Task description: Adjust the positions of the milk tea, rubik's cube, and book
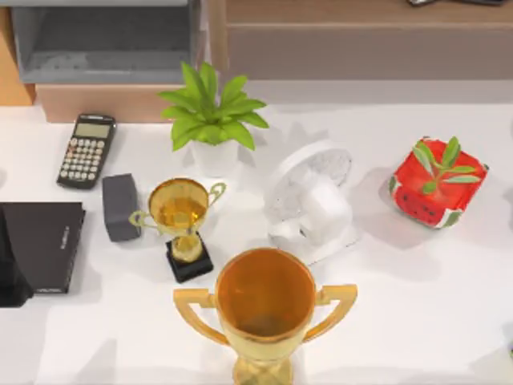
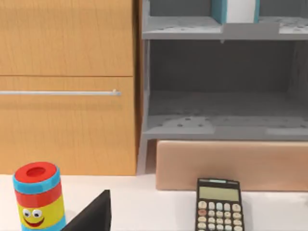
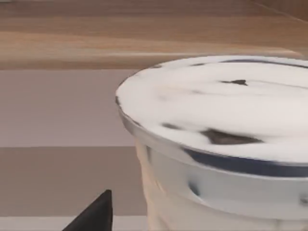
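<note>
The big trophy nearest the camera gleams like polished gold metal, its bowl glossy inside. Behind it to the left, the small trophy has the same shiny gold finish on a glossy black base. The fan behind the big trophy looks like smooth matt white plastic. The surface is plain matt white. In the left wrist view, the cabinet shows grained wood, and the shelf beside it is rough, speckled grey. The cup in the right wrist view looks like smooth, glossy white plastic.
</note>
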`<state>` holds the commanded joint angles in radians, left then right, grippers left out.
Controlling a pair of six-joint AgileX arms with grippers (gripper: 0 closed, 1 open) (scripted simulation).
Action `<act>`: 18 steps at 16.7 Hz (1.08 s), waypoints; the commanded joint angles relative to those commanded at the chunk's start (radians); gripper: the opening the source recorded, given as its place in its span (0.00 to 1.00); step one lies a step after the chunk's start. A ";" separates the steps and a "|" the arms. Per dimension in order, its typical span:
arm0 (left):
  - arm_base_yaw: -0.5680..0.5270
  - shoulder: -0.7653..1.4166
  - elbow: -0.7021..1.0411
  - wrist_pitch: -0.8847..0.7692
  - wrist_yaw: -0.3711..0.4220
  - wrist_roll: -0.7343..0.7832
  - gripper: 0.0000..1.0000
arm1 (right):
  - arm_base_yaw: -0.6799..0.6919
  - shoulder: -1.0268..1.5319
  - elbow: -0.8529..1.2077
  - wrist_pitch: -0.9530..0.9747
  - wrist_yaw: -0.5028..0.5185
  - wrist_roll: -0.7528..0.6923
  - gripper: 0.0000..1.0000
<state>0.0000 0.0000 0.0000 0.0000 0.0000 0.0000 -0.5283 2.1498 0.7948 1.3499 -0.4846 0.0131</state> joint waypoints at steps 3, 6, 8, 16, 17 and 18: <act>0.000 0.000 0.000 0.000 0.000 0.000 1.00 | -0.008 -0.103 -0.024 -0.056 -0.010 0.000 1.00; 0.000 0.000 0.000 0.000 0.000 0.000 1.00 | -0.018 -0.163 -0.046 -0.102 -0.021 0.000 1.00; 0.000 0.000 0.000 0.000 0.000 0.000 1.00 | -0.018 -0.164 -0.047 -0.104 -0.022 0.000 1.00; 0.000 0.000 0.000 0.000 0.000 0.000 1.00 | -0.014 -0.231 -0.008 -0.249 0.013 -0.034 1.00; 0.000 0.000 0.000 0.000 0.000 0.000 1.00 | -0.011 -0.257 0.004 -0.310 0.027 -0.049 1.00; 0.000 0.000 0.000 0.000 0.000 0.000 1.00 | -0.008 -0.287 0.017 -0.380 0.044 -0.065 1.00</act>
<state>0.0000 0.0000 0.0000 0.0000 0.0000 0.0000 -0.5364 1.8628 0.8119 0.9703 -0.4409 -0.0520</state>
